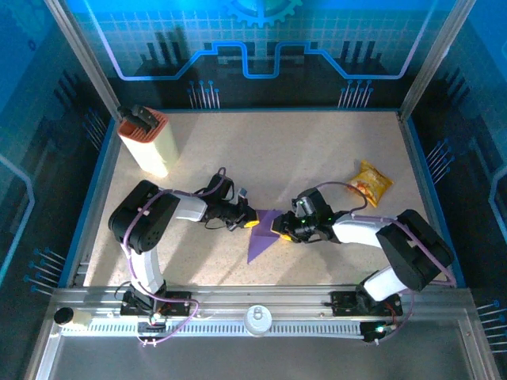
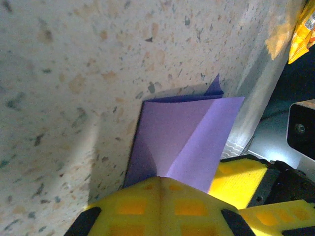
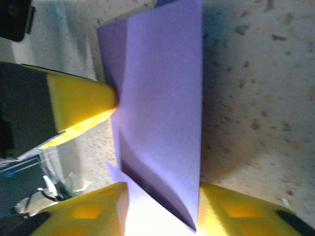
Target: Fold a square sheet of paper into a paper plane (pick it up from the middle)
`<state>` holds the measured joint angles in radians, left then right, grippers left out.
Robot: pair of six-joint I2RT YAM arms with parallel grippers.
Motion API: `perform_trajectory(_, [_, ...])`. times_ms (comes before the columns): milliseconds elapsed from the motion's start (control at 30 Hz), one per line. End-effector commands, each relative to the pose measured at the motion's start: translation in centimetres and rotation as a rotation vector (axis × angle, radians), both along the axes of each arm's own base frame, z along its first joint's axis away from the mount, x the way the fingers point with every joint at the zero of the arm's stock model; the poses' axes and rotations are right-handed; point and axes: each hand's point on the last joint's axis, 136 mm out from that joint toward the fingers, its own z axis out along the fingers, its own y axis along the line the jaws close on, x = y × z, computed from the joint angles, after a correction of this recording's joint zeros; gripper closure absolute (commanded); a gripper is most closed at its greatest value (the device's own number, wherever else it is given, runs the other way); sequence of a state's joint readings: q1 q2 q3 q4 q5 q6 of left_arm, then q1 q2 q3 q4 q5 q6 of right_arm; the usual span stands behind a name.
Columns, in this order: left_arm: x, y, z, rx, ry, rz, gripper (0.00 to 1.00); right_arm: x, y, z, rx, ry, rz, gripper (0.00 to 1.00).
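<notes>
Paper [image 1: 260,237]: one sheet, purple, lying on the surface [image 1: 317,150] about midway between the left and right edges and somewhat nearer the near edge, between the two pincers. From above it reads as a tapered wedge with its point toward the near edge. The left wrist view shows a diagonal crease and overlapping layers, so early folds are judged to be in place. No narrow dart with finished wings is evident; the centre fold and wing folds appear to be outstanding, putting the work at roughly its middle stage. Left pincer [image 1: 250,224]: fingers pressed together, tip against the paper's left edge; whether it nips the sheet cannot be told. Right pincer [image 1: 283,230]: fingers part-spread, one on each side of the paper's end, not pinching it, with a loose folded flap showing between them. Count: one paper, two pincers, one cream-and-orange box [image 1: 146,142] near the far left corner, one yellow packet [image 1: 371,183] toward the right edge, both well apart from the work.
</notes>
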<state>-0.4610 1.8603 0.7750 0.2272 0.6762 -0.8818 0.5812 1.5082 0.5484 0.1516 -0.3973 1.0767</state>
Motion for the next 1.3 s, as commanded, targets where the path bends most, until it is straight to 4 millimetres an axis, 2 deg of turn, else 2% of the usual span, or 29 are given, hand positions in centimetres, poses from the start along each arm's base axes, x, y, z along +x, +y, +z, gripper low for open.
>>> perform_trajectory(0, [-1.6, 1.2, -2.6, 0.063, 0.087, 0.004, 0.95, 1.5, 1.3, 1.8, 0.059, -0.056, 0.041, 0.64])
perform_trajectory(200, [-1.6, 1.4, -2.8, 0.089, 0.085, -0.005, 0.95, 2.2, 1.5, 1.4, 0.080, -0.057, 0.094, 0.64])
perform_trajectory(367, [-1.6, 1.5, -2.9, 0.095, 0.081, -0.008, 0.95, 2.9, 1.3, 0.8, 0.103, -0.042, 0.108, 0.70])
perform_trajectory(600, [-1.5, 1.4, -2.7, 0.094, 0.079, -0.012, 0.95, 3.1, 0.8, 0.2, 0.084, -0.024, 0.136, 0.67])
perform_trajectory(733, [-1.5, 1.4, -2.7, 0.093, 0.081, -0.011, 0.95, 3.5, 0.9, 0.5, 0.094, -0.033, 0.142, 0.68])
perform_trajectory(867, [-1.4, 1.4, -2.7, 0.096, 0.083, -0.014, 0.95, 4.0, 0.5, -0.1, 0.076, -0.016, 0.143, 0.69])
perform_trajectory(1000, [-1.3, 1.4, -2.4, 0.095, 0.077, -0.010, 0.95, 3.4, 0.0, -0.6, 0.050, 0.018, 0.140, 0.74])
perform_trajectory(1167, [-1.1, 1.3, -2.1, 0.094, 0.071, -0.007, 0.95, 2.1, -1.3, -1.1, 0.003, 0.032, 0.121, 0.76])
perform_trajectory(1267, [-0.9, 1.1, -1.7, 0.081, 0.065, -0.012, 0.94, 1.6, -1.7, -1.0, -0.008, 0.031, 0.120, 0.82])
